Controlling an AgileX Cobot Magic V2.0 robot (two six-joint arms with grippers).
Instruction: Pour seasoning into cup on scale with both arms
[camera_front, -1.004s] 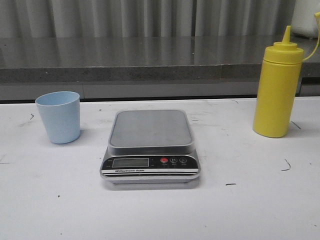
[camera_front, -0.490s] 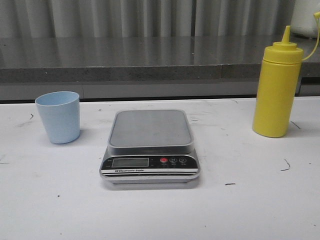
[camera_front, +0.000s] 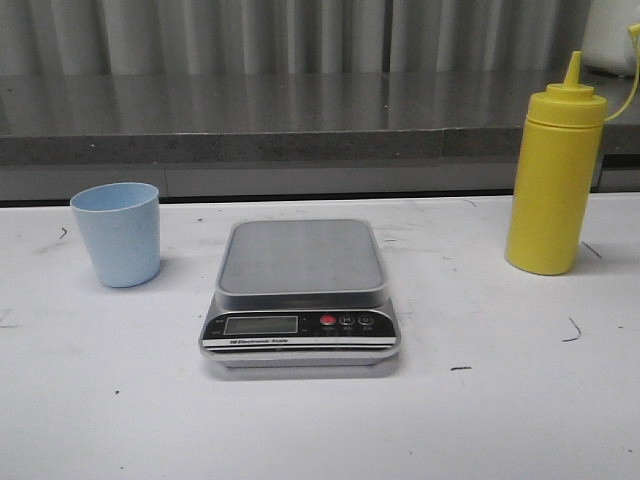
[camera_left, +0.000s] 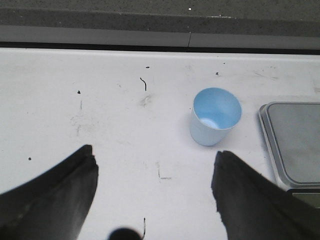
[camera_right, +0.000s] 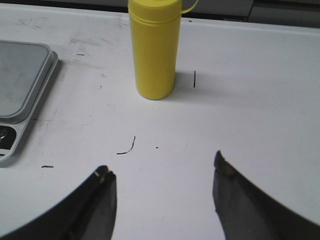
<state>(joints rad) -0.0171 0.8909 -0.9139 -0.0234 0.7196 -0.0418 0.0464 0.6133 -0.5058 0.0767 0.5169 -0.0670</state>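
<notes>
Cup (camera_front: 117, 233) stood left of scale (camera_front: 300, 290), seasoning (camera_front: 553, 175) right: one per arm. Left pincer (camera_left: 155, 192), right pincer (camera_right: 162, 192) held apart, nothing gripped.

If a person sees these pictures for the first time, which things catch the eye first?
The tall yellow seasoning bottle stands upright at the table's right. The grey scale sits in the middle with nothing on its platform, and the pale blue cup stands to its left on the table.
</notes>
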